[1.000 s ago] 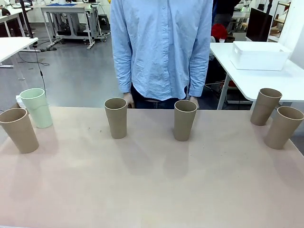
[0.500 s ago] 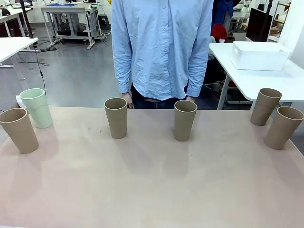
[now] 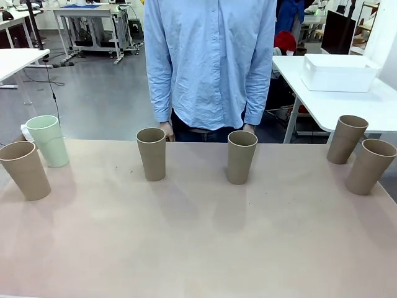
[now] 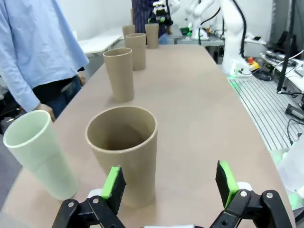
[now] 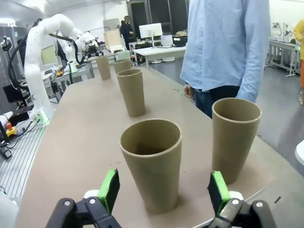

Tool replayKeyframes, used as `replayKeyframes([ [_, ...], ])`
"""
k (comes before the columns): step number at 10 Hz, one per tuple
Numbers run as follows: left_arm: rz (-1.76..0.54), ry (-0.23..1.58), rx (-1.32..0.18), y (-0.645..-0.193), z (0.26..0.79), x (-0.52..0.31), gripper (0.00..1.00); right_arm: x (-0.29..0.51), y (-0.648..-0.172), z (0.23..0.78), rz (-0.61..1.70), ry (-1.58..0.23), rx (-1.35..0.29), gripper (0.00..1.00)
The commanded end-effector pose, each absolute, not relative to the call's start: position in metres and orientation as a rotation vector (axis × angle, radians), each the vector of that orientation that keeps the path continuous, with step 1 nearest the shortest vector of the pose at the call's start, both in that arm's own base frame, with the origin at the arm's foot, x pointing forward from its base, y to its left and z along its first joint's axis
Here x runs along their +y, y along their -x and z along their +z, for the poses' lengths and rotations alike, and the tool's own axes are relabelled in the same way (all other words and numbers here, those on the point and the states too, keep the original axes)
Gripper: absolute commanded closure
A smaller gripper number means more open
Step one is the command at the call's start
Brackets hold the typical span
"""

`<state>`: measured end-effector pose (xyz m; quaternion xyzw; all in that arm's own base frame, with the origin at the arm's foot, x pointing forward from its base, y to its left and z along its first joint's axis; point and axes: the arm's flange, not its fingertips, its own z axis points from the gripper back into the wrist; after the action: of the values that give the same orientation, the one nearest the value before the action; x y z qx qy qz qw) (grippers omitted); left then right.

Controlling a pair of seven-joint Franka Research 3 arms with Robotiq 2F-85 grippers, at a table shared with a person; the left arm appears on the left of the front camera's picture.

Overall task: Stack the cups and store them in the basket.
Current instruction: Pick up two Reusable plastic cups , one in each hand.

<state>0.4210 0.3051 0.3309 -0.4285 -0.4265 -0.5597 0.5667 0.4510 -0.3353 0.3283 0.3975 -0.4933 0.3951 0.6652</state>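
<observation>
Still, cups (image 3: 151, 154) are being left upright, mouths up, unmoved; left end effector (image 4: 170, 180) and right end effector (image 5: 164, 187) are being held open.

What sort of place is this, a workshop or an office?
Most likely a robotics lab: a white jointed robot arm stands nearby, white workbenches fill the room, and a black monitor sits behind them.

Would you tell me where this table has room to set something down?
The table is bare across its near half. Gaps flank and separate the two middle cups. The ends are crowded: mint cup with brown cup left, two brown cups right.
</observation>
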Motion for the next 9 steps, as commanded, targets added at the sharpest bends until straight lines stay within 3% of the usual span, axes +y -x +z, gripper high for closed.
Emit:
replayKeyframes([
  [1, -1.277, 1.091, -1.047, -0.435, 0.331, 0.307, 0.00, -0.335, -0.454, 0.334, 0.874, -0.825, -1.170, 0.00],
  [2, -1.316, 1.007, -1.003, -0.421, 0.331, 0.305, 0.00, -0.335, -0.451, 0.328, 0.892, -0.898, -1.114, 0.00],
  [5, -1.316, 1.007, -1.003, -0.421, 0.331, 0.305, 0.00, -0.335, -0.451, 0.328, 0.892, -0.898, -1.114, 0.00],
  [9, -1.277, 1.123, -1.095, -0.435, 0.285, 0.322, 0.00, -0.335, -0.455, 0.295, 0.946, -0.939, -1.147, 0.00],
])
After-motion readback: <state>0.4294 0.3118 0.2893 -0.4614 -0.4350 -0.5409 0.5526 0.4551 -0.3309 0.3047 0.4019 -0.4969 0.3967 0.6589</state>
